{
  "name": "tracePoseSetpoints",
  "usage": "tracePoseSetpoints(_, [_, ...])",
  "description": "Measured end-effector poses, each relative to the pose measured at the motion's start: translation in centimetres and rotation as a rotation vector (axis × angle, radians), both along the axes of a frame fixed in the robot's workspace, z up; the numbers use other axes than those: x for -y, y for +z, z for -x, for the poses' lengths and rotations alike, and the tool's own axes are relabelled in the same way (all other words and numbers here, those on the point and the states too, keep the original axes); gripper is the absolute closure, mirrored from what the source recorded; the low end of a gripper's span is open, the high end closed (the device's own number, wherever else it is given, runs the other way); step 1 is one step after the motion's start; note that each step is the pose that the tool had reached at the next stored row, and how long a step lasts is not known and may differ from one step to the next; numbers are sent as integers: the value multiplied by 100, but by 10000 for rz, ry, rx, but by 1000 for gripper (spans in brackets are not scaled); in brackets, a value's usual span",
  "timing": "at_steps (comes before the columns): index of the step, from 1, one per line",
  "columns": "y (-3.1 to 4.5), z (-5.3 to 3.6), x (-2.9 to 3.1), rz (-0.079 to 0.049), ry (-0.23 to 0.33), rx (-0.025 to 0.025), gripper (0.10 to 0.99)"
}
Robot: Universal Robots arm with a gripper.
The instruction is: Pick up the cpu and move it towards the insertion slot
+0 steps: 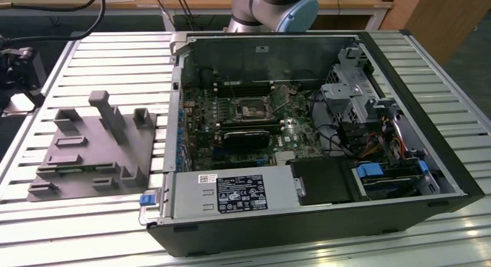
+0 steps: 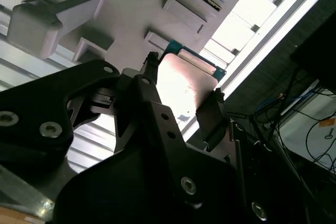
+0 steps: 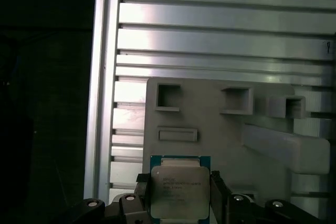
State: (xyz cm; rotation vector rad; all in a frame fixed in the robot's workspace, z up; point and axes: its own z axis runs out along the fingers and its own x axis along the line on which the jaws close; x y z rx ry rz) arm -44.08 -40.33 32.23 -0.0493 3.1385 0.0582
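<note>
In the first wrist view the black two-fingered gripper [image 3: 179, 184] grips the cpu [image 3: 179, 195], a small flat square chip with a silvery-grey metal top and a thin green rim. Its dark fingers [image 3: 218, 195] press two opposite edges of the chip, and the printed metal face is turned towards the camera. In the second wrist view the gripper [image 2: 184, 80] pinches the cpu [image 2: 184, 90] in the same way; there the chip's face is pale and washed out by light, with a teal edge at its far end. Behind the chip in both wrist views lies a light grey plastic fixture [image 3: 210, 124] [image 2: 131, 3] with square recesses and raised blocks, resting on a ribbed aluminium table [image 3: 210, 30] [image 2: 252, 19]. The chip hangs clear of the fixture. In the exterior view the fixture [image 1: 92, 152] sits at nine o'clock from the open black computer case [image 1: 307, 227], just beside it. The insertion slot [image 1: 252, 110], a small square socket with a dark centre and a thin silvery bracket, lies near the middle of the motherboard. A black rectangular heatsink [image 1: 247, 139] sits close at the slot's six o'clock. The grey and pale blue arm [image 1: 268, 8] rises at twelve o'clock from the case
</note>
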Motion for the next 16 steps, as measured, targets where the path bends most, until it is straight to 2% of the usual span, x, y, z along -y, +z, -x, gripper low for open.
tracePoseSetpoints(16, [303,1,-10,0,-1,-1,545])
